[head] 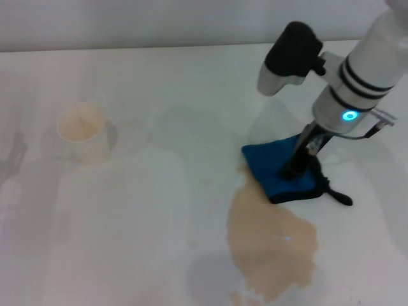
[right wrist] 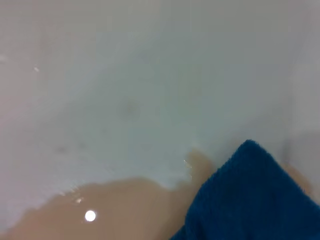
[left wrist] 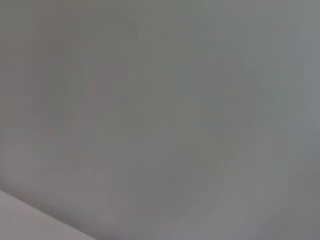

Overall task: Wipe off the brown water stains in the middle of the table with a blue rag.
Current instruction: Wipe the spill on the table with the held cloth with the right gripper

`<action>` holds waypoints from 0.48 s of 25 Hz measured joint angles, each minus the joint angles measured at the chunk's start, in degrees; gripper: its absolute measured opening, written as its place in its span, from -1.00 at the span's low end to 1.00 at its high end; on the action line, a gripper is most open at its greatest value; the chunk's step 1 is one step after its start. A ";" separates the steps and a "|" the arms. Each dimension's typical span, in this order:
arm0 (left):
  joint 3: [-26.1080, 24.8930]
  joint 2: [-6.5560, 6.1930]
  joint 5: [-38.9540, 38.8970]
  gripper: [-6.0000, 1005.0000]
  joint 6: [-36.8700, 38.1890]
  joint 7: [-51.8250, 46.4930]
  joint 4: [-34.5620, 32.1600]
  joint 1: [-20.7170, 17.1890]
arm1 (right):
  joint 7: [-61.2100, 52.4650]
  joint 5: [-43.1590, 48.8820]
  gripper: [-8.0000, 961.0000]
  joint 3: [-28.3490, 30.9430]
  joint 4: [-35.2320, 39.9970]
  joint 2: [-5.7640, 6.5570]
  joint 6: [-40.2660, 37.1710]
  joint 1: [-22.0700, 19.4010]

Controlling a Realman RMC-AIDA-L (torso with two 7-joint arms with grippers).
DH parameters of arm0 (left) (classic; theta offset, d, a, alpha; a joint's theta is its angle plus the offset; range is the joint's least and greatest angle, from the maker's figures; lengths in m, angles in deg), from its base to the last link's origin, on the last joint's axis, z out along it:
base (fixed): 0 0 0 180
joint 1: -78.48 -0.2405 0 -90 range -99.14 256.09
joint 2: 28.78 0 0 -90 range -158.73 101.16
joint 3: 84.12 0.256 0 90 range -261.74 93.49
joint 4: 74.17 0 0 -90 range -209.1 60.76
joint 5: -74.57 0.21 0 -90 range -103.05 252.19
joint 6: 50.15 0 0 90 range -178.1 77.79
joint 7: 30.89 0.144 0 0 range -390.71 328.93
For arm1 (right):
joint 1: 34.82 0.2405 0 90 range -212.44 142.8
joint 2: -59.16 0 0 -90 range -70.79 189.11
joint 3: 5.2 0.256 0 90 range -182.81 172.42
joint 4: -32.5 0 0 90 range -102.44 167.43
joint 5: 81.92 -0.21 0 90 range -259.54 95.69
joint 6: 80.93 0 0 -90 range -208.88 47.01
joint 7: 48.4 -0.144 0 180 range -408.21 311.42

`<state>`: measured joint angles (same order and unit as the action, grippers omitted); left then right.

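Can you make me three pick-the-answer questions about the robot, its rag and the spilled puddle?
1. Where is the blue rag?
A. inside the paper cup
B. at the far end of the brown water stains, under the right gripper
C. hanging off the table edge

2. How many paper cups are on the table?
A. one
B. two
C. three

3. What state are the brown water stains in?
A. all wiped away
B. mostly still wet on the table
C. covered whole by the rag

Answers:
1. B: in the head view the right gripper presses down on the rag where the brown water stains narrow.
2. A: a single cream paper cup stands at the left of the white table.
3. B: a wide tan puddle spreads nearer the robot than the rag, and the right wrist view shows it glistening beside the rag.
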<state>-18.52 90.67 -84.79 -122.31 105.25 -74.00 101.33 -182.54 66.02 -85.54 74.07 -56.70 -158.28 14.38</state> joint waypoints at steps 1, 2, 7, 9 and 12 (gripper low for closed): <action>0.06 0.00 0.07 0.72 0.00 0.00 0.00 0.00 | 0.00 0.00 -0.79 0.00 0.00 0.00 0.00 0.00; 0.09 -0.01 0.11 0.72 0.00 0.00 0.00 0.00 | 0.00 -1.29 -0.80 -1.28 -0.06 -0.02 0.21 0.01; 0.14 -0.02 0.48 0.72 0.00 0.00 0.00 0.03 | 0.02 -7.66 -0.80 -7.49 0.54 -0.05 0.15 0.21; 0.14 -0.02 0.72 0.72 0.00 0.00 0.00 0.12 | 0.02 -8.90 -0.80 -8.88 0.64 -0.09 0.55 0.51; 0.14 -0.02 0.75 0.72 0.00 0.00 0.00 0.22 | 0.01 -9.33 -0.80 -9.93 0.60 -0.23 2.61 0.78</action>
<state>-18.38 90.66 -84.04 -122.31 105.25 -73.99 101.55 -182.52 56.69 -95.47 74.66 -56.93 -155.67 15.16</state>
